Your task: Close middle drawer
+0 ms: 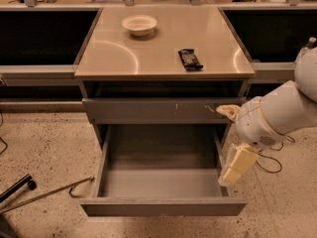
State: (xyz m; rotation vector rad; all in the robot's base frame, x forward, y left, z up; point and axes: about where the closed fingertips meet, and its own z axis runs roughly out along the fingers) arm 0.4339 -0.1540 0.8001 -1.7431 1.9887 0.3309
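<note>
The middle drawer (pixel 163 185) is pulled far out of the cabinet under the desk (pixel 163 41). Its bare grey inside is open to view and its plain front panel stands nearest us. Above it, the scratched drawer front (pixel 148 110) sits flush, so only this one drawer needs pushing home.

The gripper (pixel 228 176) hangs at the drawer's right side, pointing down and slightly inward over the right wall, about halfway along its length. The white arm (pixel 277 115) reaches in from the right. The fingers are wide open with nothing between them. We cannot tell whether they touch the wall.

We judge that the close has not begun. The handleless front offers nothing to grip, so the next move likely calls for bringing the gripper round to the front panel and pressing it squarely toward the cabinet. Pushing from this side position risks twisting the drawer on its runners.

A pale bowl (pixel 139 24) and a dark packet (pixel 190 59) lie on the desk, well clear of the work.
</note>
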